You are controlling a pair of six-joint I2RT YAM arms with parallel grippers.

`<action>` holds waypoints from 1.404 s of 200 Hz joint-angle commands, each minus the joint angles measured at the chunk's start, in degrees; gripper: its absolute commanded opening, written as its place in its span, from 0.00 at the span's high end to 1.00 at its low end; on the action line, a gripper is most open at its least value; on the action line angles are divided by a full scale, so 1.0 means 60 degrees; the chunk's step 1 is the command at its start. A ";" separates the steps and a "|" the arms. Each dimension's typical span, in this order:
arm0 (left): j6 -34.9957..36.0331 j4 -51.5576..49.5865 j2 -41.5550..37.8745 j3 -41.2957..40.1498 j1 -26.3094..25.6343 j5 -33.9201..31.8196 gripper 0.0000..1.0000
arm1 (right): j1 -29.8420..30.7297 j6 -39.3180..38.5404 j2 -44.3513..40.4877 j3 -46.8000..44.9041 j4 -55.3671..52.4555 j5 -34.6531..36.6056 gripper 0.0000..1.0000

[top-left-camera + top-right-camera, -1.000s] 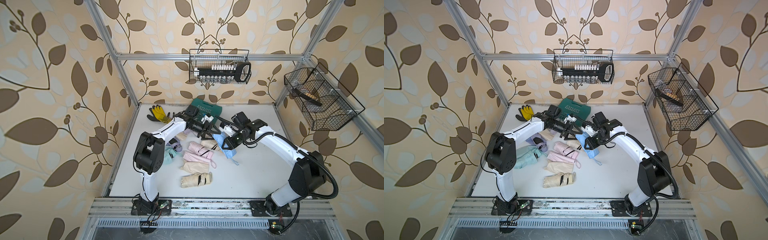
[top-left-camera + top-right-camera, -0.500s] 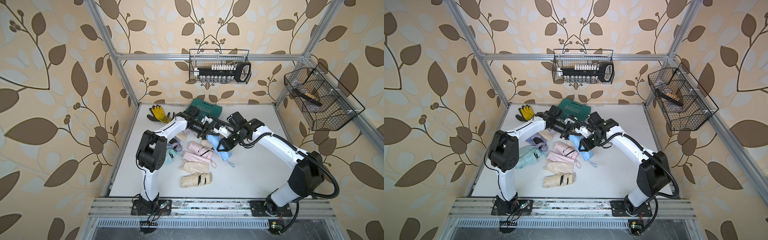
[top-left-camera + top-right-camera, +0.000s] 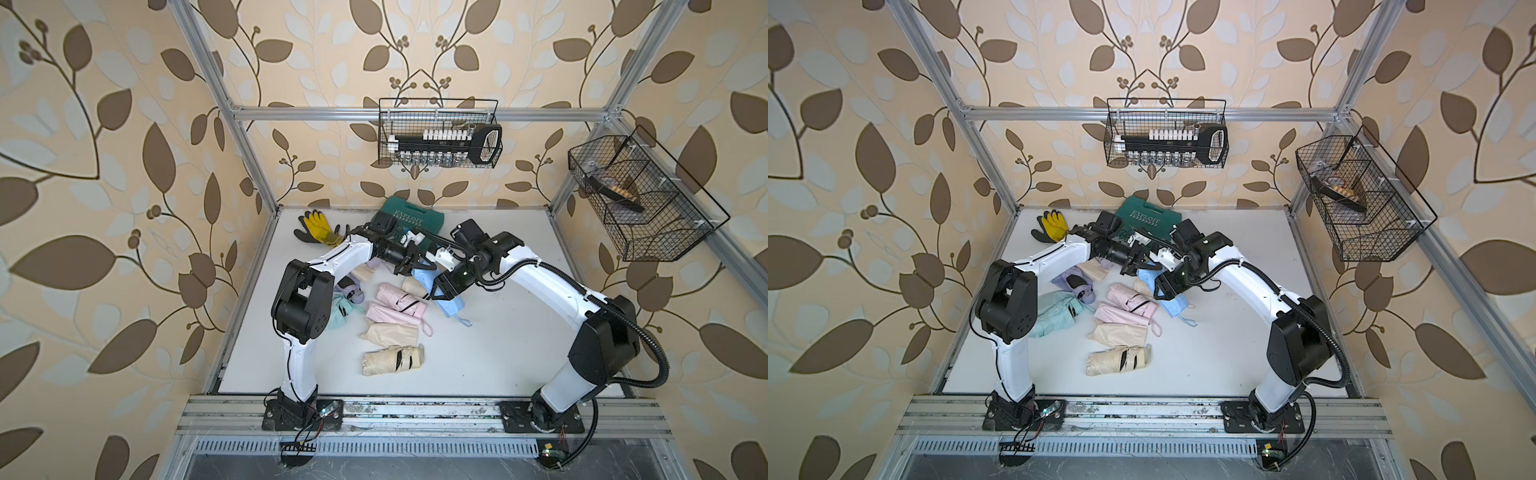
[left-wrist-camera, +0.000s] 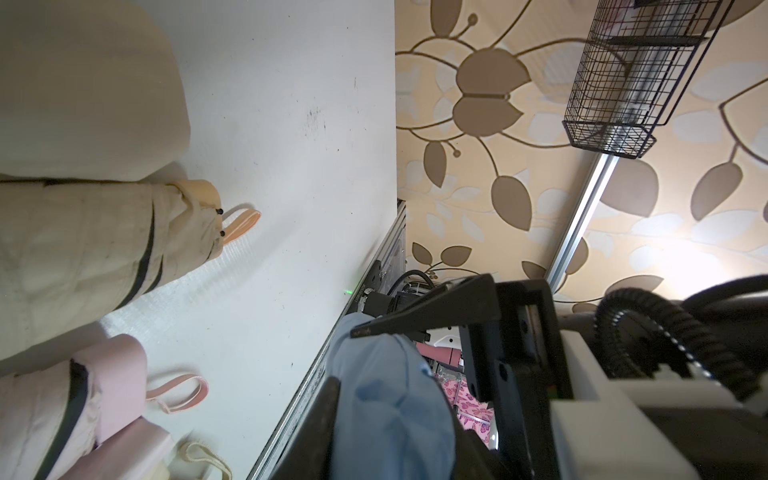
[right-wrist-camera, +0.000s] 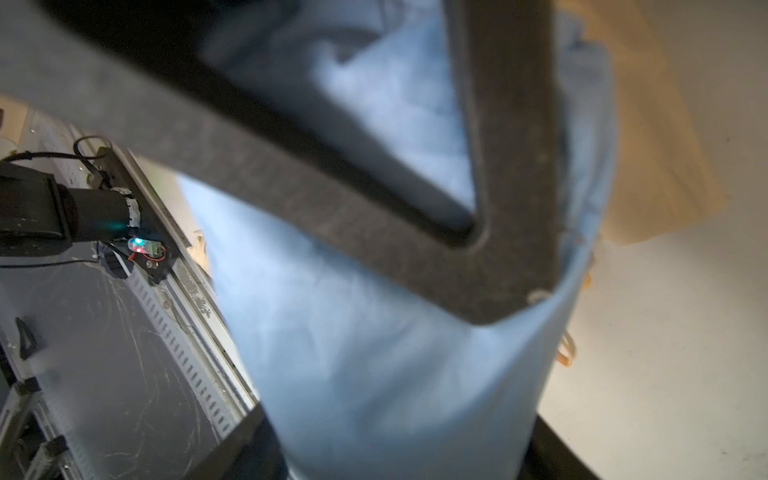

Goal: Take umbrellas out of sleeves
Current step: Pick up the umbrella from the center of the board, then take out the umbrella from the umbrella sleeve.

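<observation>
Leaning in just in front of the green case [image 3: 409, 216], the left pincer [image 3: 411, 266] pinches the end of the blue sleeve [image 3: 452, 305] nearest that case. The right pincer [image 3: 441, 291] stands spread astride the sleeve's middle, a little farther from the case, while the sleeve's far end hangs above the counter [image 3: 498, 353].

Pastel umbrellas [image 3: 392, 360] and the blue sleeve [image 3: 451, 305] are matt, creased cloth. The white tabletop [image 3: 498, 353] looks smooth, faintly scuffed; the green case [image 3: 415, 214], hard plastic.
</observation>
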 commanded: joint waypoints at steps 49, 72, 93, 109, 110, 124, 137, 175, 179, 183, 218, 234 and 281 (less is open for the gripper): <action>-0.1663 0.2016 -0.0216 -0.0340 0.0779 0.0870 0.99 | -0.3053 0.4602 -0.1570 -0.1794 0.2086 -0.2945 0.23; -0.2491 0.3009 -0.0309 -0.0574 0.1112 0.0907 0.99 | -0.4231 0.6191 -0.2358 -0.3043 0.2824 -0.4238 0.23; -0.2709 0.3504 -0.0340 -0.0652 0.1330 0.0918 0.99 | -0.4834 0.7152 -0.3155 -0.4011 0.3494 -0.5090 0.24; -0.3907 0.4670 -0.0348 -0.0955 0.1393 0.0979 0.99 | -0.4966 0.7716 -0.3552 -0.4613 0.3820 -0.5398 0.26; -0.3989 0.4753 -0.0352 -0.0978 0.1401 0.0987 0.99 | -0.4960 0.7783 -0.3571 -0.4660 0.3888 -0.5421 0.26; -0.5177 0.6299 -0.0328 -0.1319 0.1421 0.1024 0.99 | -0.4938 0.8794 -0.3824 -0.5503 0.5048 -0.5874 0.28; -0.6091 0.7463 -0.0273 -0.1549 0.1423 0.1024 0.99 | -0.4935 0.9723 -0.4032 -0.6208 0.5968 -0.6054 0.29; -0.6910 0.8509 -0.0264 -0.1740 0.1423 0.1037 0.99 | -0.4409 1.1397 -0.4015 -0.7244 0.8239 -0.5943 0.31; -0.6911 0.8511 -0.0275 -0.1741 0.1423 0.1045 0.99 | -0.4325 1.1452 -0.3940 -0.7221 0.8366 -0.5881 0.31; -0.6911 0.8511 -0.0280 -0.1747 0.1423 0.1054 0.99 | -0.4242 1.1527 -0.3865 -0.7187 0.8490 -0.5836 0.31; -0.6883 0.8485 -0.0410 -0.1885 0.1409 0.1068 0.98 | -0.3961 1.1887 -0.3448 -0.6697 0.9185 -0.5421 0.33; -0.6866 0.8451 -0.0458 -0.1894 0.1409 0.1068 0.98 | -0.3963 1.1880 -0.3421 -0.6447 0.9164 -0.5253 0.35; -0.6968 0.8512 -0.0500 -0.1865 0.1383 0.1013 0.99 | -0.3836 1.2345 -0.3103 -0.6303 0.9758 -0.4975 0.44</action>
